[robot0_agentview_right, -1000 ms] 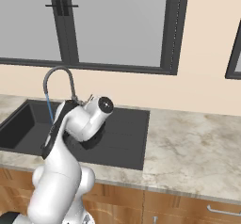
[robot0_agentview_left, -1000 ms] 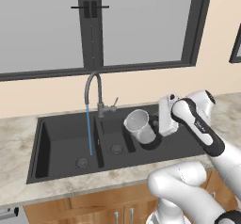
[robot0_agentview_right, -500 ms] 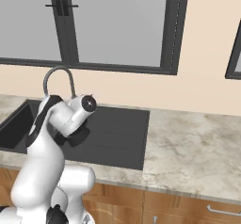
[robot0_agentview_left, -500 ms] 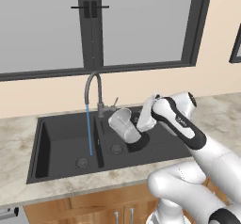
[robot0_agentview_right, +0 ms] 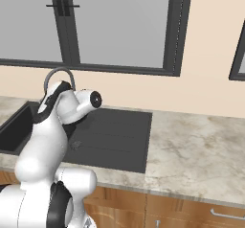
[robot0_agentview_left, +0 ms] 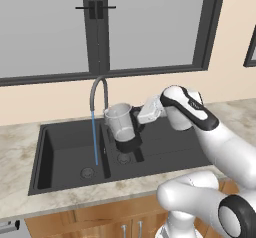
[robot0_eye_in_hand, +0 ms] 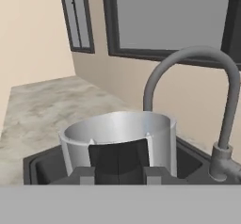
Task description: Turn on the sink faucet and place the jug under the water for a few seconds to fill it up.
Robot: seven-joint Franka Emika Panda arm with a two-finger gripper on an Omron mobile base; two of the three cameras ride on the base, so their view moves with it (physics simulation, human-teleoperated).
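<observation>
While one water [robot0_agentview_left: 94, 137] stream falls, hand [robot0_agentview_left: 134, 126] clamps one jug [robot0_agentview_left: 120, 123].

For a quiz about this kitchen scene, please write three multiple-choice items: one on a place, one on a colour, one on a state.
1. Where is the small clear glass jug with black base?
A. held above the right basin of the matte black double-basin sink
B. standing on the counter
C. lying in the left basin

2. What colour is the thin straight water stream?
A. white
B. green
C. bright blue

3. What is the state of the tall dark-grey gooseneck faucet?
A. off
B. running
C. dismounted

Answers: 1 A, the gripper holds the jug by its handle, just right of the stream; 2 C, the stream is blue against the black basin; 3 B, water falls from the spout into the left basin.
</observation>
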